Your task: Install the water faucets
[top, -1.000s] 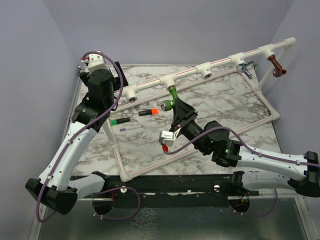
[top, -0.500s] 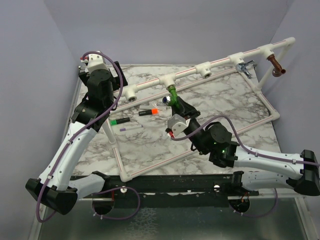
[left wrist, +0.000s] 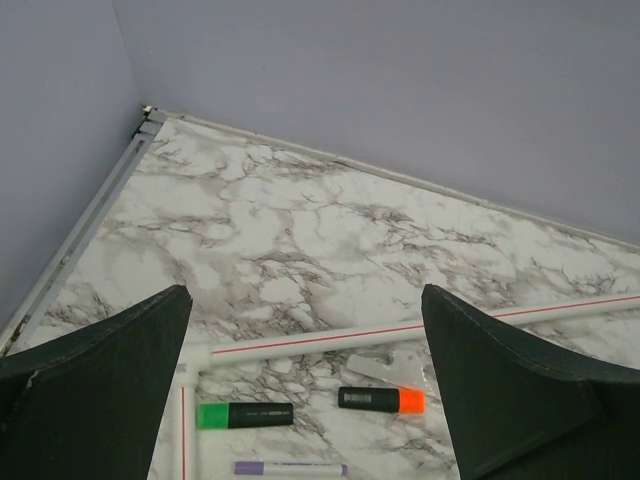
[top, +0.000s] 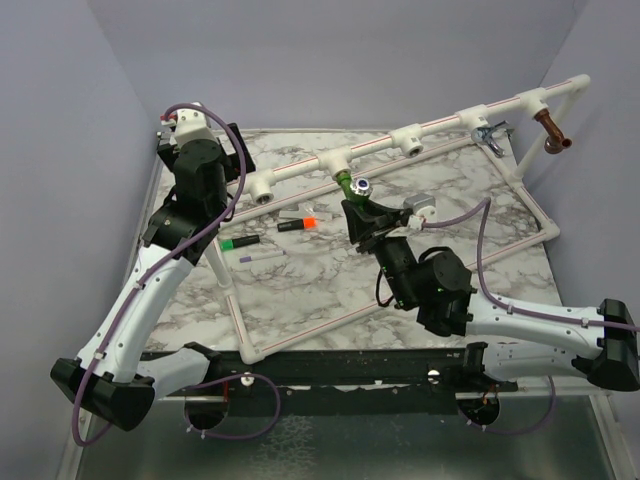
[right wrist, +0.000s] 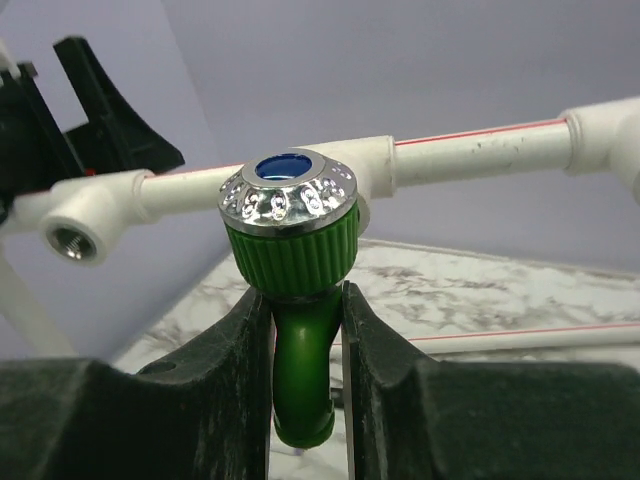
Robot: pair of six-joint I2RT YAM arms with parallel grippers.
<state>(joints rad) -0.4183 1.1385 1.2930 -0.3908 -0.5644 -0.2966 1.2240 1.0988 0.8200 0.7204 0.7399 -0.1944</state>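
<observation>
Plain lilac walls close around a white bench with grey marble veins, under even light

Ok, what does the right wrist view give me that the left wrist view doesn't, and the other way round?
Only the right wrist view: the green faucet, chrome-rimmed cap up, clamped in the right claw, with an open tee socket to its left. Only the left wrist view: a clear look at the left claw, open and empty, above an orange-capped marker, a green-capped marker and a purple pen. Both: the marble tabletop, red-striped white piping and the purple wall.
</observation>
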